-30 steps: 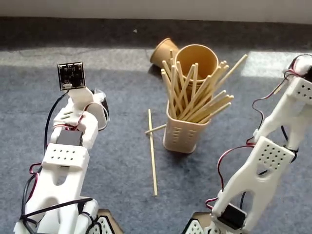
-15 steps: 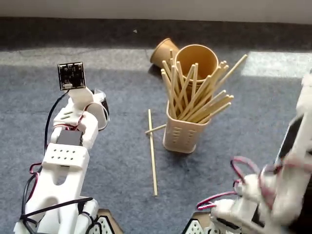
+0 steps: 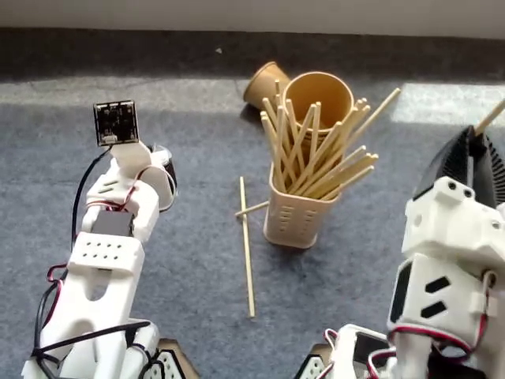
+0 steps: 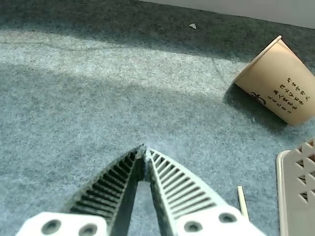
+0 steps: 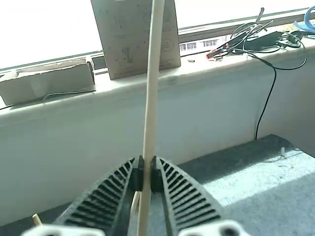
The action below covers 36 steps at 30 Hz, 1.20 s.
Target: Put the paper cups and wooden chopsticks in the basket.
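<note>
Right wrist view has my right tool point(image 5: 146, 166) pinching a single wooden chopstick point(image 5: 152, 88) partway along its length, the stick standing up between the closed tips against the window wall beyond. It is a light, stiff, smooth sliver of wood, so I judge it could swivel or slide in the pinch; a hold nearer its middle would keep it from tipping, and it needs little squeeze. From the high view that tool is up over the right edge of the surface point(image 3: 173, 284), with only the stick's tip showing past it. The basket point(image 3: 296, 217) stands near the middle of the surface, crammed with a fan of sticks point(image 3: 319, 162) and an upright cup point(image 3: 318, 99). A second cup point(image 3: 264, 83) lies on its side by the far edge; thin paper, easily crushed, best taken gently across the rim. Two loose sticks point(image 3: 247, 245) lie just beside the basket. My left tool point(image 4: 144, 150) is pressed together on nothing, hovering near the left edge. The held stick's lower end is cut off, and the fallen cup is partly hidden behind the basket's load.
</note>
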Available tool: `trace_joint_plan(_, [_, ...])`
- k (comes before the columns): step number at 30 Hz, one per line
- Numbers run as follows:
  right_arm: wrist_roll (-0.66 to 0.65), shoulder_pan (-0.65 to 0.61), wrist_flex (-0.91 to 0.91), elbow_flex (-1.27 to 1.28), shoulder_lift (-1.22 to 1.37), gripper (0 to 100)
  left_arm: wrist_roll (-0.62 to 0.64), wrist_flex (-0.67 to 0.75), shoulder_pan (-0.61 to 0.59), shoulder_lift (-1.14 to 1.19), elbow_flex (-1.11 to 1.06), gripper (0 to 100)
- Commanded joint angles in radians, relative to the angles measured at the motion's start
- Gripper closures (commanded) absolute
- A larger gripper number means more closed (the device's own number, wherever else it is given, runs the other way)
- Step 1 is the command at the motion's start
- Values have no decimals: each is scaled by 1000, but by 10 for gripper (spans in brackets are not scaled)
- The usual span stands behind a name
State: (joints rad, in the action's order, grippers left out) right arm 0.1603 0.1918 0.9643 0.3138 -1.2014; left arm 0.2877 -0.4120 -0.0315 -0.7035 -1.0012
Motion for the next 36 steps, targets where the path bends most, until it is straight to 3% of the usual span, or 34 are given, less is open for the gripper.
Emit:
trace_joint_plan(1, [29,-41,-452,479,-148,995,3,14,16,-8,7,992])
trace_joint_plan(5, [38,-143,-489,605,-196,995,3,15,27,-5,7,992])
trace_joint_plan(10, [164,-214,-535,604,-196,995,3,15,27,-4,7,992])
trace_joint_plan(24, [213,-240,-579,679,-196,995,3,15,27,-4,5,992])
trace_joint_plan(30, [192,-262,-694,826,-196,994,3,15,27,-4,5,992])
trace_joint_plan(33, [80,-265,-697,842,-197,988,3,15,27,-4,5,992])
trace_joint_plan(36, [12,-265,-685,845,-197,920,3,15,27,-4,5,992])
